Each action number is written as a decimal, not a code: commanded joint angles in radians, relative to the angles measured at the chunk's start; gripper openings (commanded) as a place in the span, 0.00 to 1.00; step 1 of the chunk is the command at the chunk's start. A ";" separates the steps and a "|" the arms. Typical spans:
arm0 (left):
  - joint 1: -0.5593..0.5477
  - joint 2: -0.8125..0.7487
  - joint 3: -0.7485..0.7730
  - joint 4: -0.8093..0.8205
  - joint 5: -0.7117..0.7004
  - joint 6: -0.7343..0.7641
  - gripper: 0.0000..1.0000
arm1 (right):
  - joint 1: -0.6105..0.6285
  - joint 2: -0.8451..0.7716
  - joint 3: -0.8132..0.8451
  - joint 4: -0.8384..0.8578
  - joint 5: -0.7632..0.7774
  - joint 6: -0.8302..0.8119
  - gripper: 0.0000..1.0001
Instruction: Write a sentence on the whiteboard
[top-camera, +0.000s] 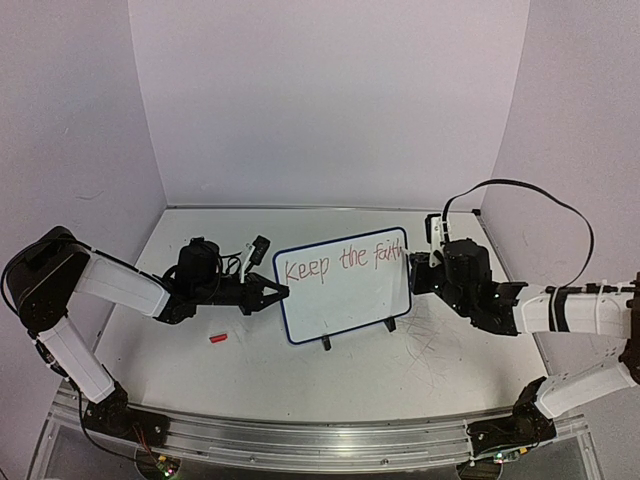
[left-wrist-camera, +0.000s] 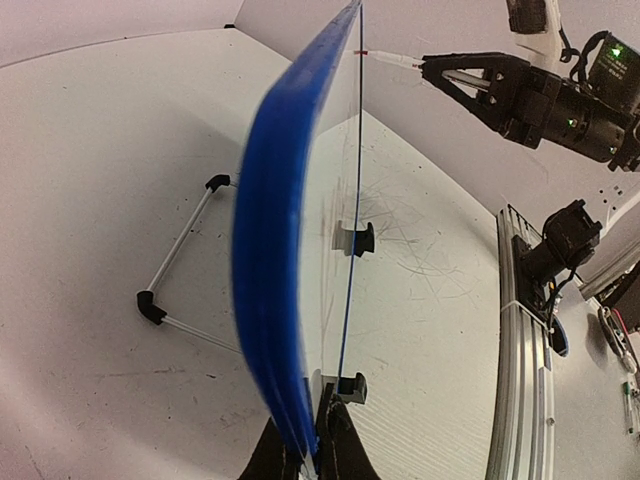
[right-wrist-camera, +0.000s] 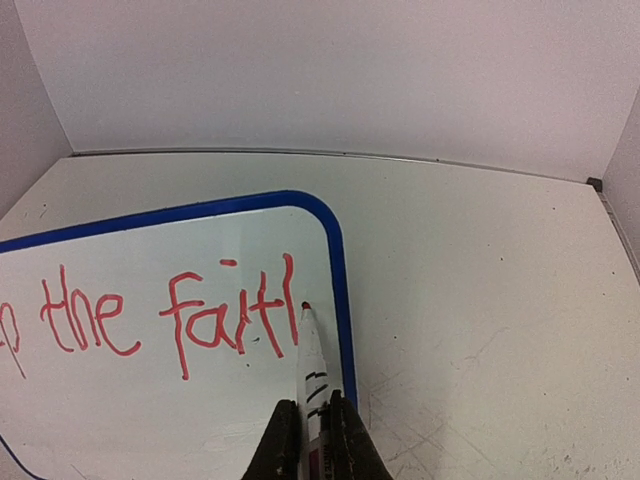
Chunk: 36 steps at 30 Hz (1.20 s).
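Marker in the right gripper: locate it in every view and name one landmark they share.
Top external: marker right of centre, against the whiteboard's upper right corner.
Left wrist: top, right of centre, jutting from the right gripper toward the whiteboard's edge.
Right wrist: bottom centre, red tip on the whiteboard near its right rim.
Shared landmark: the whiteboard's blue rim.

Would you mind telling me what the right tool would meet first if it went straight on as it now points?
The whiteboard: the marker held in the right tool has its red tip at the board's surface, seemingly touching, near its blue rim.
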 joint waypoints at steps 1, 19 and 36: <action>0.016 0.000 0.012 -0.077 -0.160 0.094 0.00 | -0.001 0.012 0.043 0.039 0.031 -0.010 0.00; 0.016 -0.004 0.010 -0.077 -0.164 0.092 0.00 | -0.001 -0.002 0.037 -0.059 0.006 0.007 0.00; 0.016 0.004 0.014 -0.078 -0.176 0.085 0.00 | -0.001 -0.163 -0.013 -0.053 -0.107 -0.083 0.00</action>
